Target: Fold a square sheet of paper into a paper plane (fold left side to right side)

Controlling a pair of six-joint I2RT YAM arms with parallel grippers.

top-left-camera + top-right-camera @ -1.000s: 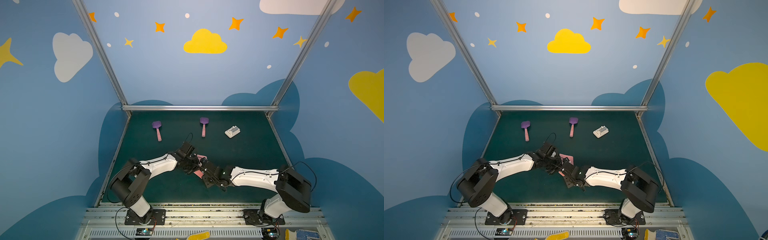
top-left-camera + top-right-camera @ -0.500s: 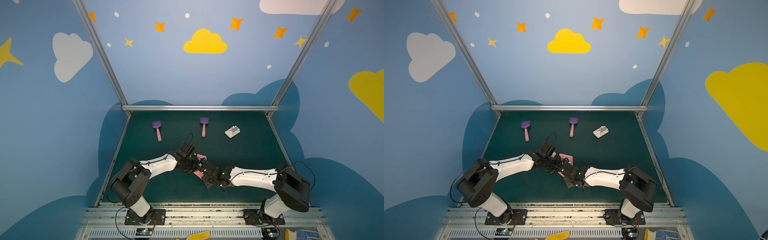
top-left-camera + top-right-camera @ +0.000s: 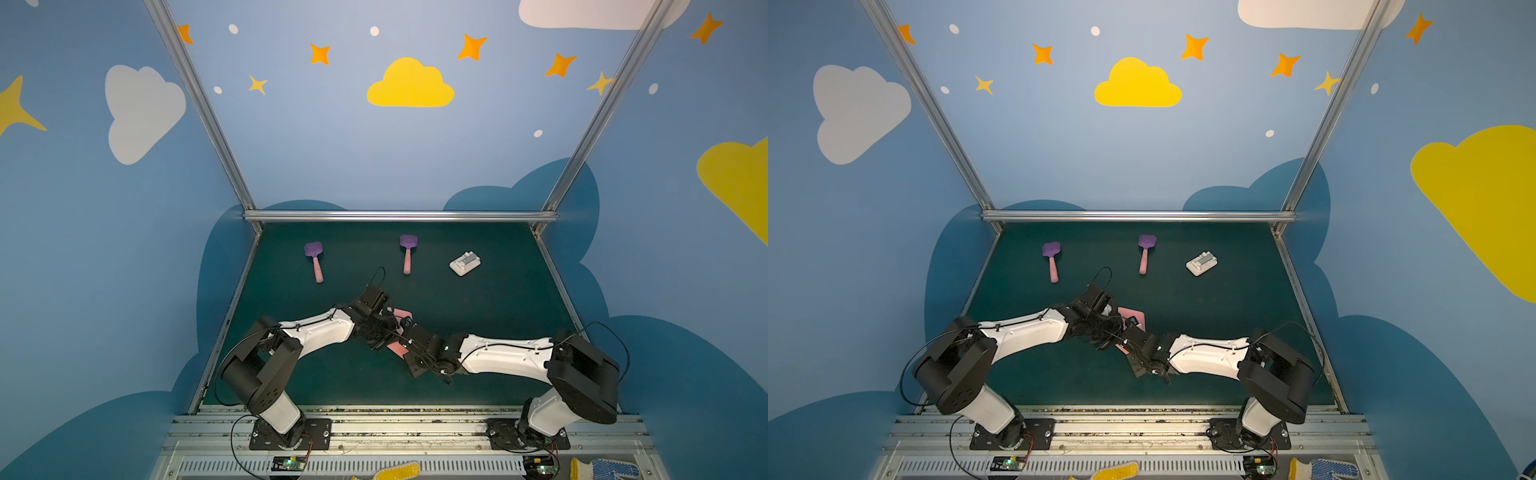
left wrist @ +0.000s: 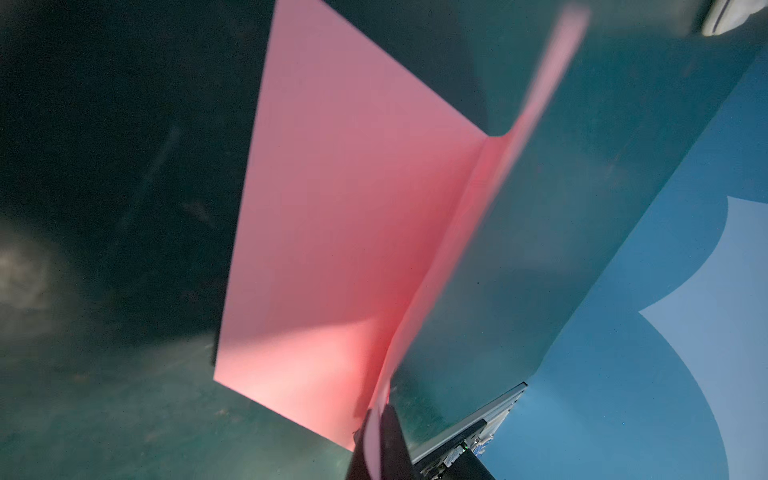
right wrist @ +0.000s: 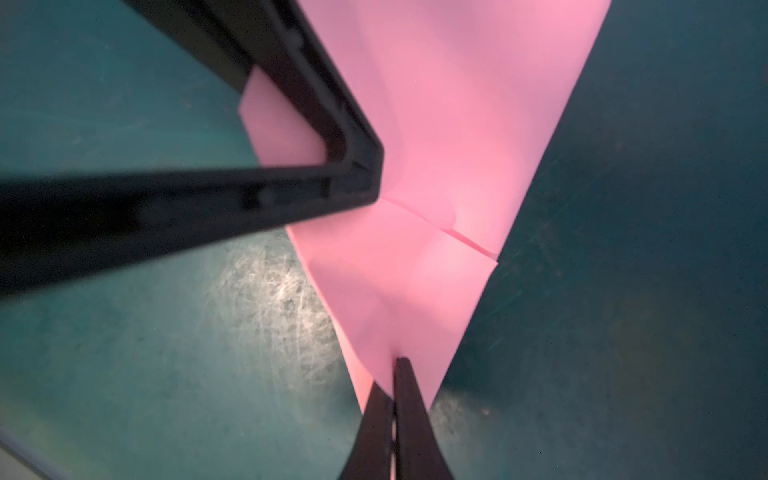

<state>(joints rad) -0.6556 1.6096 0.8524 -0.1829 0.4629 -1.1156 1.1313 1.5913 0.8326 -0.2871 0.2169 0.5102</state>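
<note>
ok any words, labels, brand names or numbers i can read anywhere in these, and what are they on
None: no text reads in any view.
pink paper: plain, unmarked.
white block: no marking shows; too small to tell.
circuit boards by the arm bases: any print is too small to read.
back wall: only painted clouds and stars, no words.

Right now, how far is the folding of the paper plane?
Done: the pink paper shows creased, layered flaps. In hand: the left gripper and the right gripper each pinch it, one flap raised. Left: likely the wing folds; no slim dart yet.
</note>
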